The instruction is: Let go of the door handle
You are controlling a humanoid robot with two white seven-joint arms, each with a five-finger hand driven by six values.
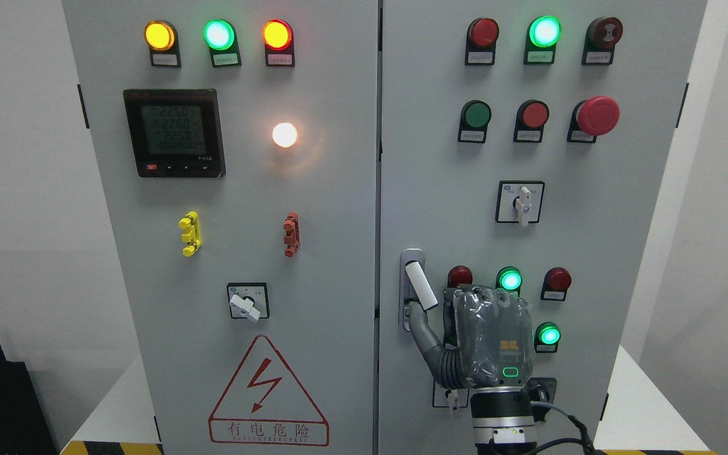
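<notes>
Grey and plastic-wrapped, my right hand (487, 338) rose from the lower right of the frame, its back toward me. My thumb (424, 332) reached left to just under the white door handle (420, 285), which stuck out tilted from its grey mount at lower centre; my other fingers were hidden, so I could not tell their spread. I judged the letting-go nearly done, with only the pulling away left. Behind, the cabinet door (440, 158) looked shut.

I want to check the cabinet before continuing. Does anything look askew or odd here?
Yes. The door handle on the right door is swung out, tilted off its mount, with the right hand just below it. Nothing else looks damaged.
</notes>
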